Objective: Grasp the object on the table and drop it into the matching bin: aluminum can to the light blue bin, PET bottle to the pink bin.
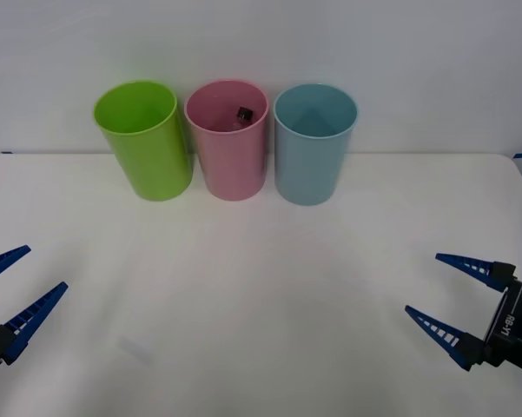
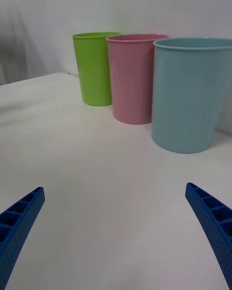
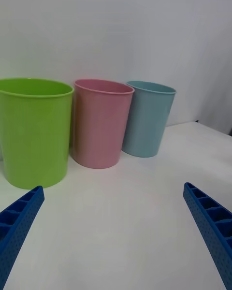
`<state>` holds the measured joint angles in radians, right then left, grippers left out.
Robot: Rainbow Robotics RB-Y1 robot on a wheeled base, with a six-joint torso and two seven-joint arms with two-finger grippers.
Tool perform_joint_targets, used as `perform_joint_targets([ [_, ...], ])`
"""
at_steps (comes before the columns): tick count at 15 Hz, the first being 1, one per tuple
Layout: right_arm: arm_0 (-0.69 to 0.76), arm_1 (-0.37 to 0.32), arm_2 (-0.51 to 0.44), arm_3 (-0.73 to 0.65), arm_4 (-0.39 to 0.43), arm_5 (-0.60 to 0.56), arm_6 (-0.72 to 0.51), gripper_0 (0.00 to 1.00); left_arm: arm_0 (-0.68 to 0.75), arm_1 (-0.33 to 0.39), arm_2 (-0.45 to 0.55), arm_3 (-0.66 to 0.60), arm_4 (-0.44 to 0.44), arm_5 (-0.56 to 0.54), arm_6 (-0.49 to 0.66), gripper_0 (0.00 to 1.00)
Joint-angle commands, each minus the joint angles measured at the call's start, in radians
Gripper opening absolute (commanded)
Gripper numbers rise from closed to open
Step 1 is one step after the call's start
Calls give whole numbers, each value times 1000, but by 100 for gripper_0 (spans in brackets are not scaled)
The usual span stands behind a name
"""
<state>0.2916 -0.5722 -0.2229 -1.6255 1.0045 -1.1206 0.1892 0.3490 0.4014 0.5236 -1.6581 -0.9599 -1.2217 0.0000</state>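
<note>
The PET bottle (image 1: 244, 115) lies inside the pink bin (image 1: 228, 148), with just its black cap and a bit of its body visible over the rim. The pink bin (image 2: 134, 77) (image 3: 100, 123) stands at the back of the white table (image 1: 261, 287), with the light blue bin (image 1: 313, 148) (image 2: 189, 94) (image 3: 146, 118) on its right. My left gripper (image 1: 10, 294) hovers open over the table's front left edge. Over the front right corner my right gripper (image 1: 436, 287) is open too. Neither holds anything.
A lime green bin (image 1: 144, 139) (image 2: 95, 68) (image 3: 33, 130) stands left of the pink one. All three tubs stand close together against a white wall. The table's far edge runs just behind them.
</note>
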Motion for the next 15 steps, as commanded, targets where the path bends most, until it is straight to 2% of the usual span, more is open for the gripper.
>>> perform_joint_targets([
  [1,-2,0,-50,76,0,-64,-8,100,0,0,0,0,0,0,0,100],
  [6,3,0,-104,133,-1,-120,-16,100,0,0,0,0,0,0,0,100],
  [15,17,0,-110,131,22,-123,-19,100,0,0,0,0,0,0,0,100],
])
